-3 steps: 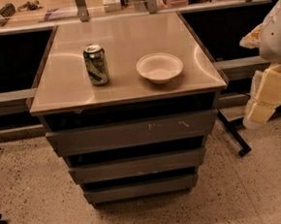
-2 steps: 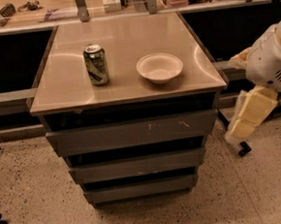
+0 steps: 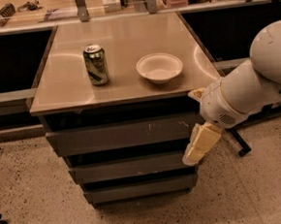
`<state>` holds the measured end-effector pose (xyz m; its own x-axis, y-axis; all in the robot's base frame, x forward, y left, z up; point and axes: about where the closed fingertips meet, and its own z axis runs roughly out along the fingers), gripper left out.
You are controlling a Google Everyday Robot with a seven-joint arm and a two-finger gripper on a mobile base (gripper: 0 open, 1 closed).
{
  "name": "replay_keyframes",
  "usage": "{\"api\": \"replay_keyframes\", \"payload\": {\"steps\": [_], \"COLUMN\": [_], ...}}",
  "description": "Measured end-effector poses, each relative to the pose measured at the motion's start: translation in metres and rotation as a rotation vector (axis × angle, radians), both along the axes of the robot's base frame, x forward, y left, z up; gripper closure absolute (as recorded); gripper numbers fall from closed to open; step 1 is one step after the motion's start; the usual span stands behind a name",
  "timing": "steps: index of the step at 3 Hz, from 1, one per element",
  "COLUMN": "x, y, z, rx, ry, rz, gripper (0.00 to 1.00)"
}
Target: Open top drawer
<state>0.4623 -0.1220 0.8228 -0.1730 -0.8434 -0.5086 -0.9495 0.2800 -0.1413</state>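
Observation:
The top drawer (image 3: 118,135) is the widest of three dark-grey flat fronts under the tabletop, with pale scratch marks right of centre. It looks closed, flush with the cabinet. Two narrower drawer fronts sit below it, the middle one (image 3: 130,167) and the lowest one (image 3: 137,188). My gripper (image 3: 199,146) is cream-coloured and hangs from the white arm (image 3: 246,91) at the cabinet's right front corner, overlapping the top drawer's right end and reaching down to the middle drawer.
On the beige tabletop (image 3: 75,85) stand a green drink can (image 3: 96,64) and a white bowl (image 3: 159,67). A counter with clutter runs behind. A black wheeled leg (image 3: 240,145) stands on the speckled floor at the right.
My arm and gripper have moved left and closer, from well right of the cabinet to its right front corner. The drawers, can and bowl have not moved.

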Motion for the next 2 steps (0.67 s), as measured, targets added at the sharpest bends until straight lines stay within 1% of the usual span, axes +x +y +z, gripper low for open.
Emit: {"api": "replay_keyframes", "payload": {"steps": [1,2], "x": [0.000,0.006], "y": [0.000,0.003], "z": [0.000,-0.023], "rx": [0.000,-0.062], "ry": [0.000,-0.030], "rz": [0.000,0.051], "gripper": [0.00,0.00]}}
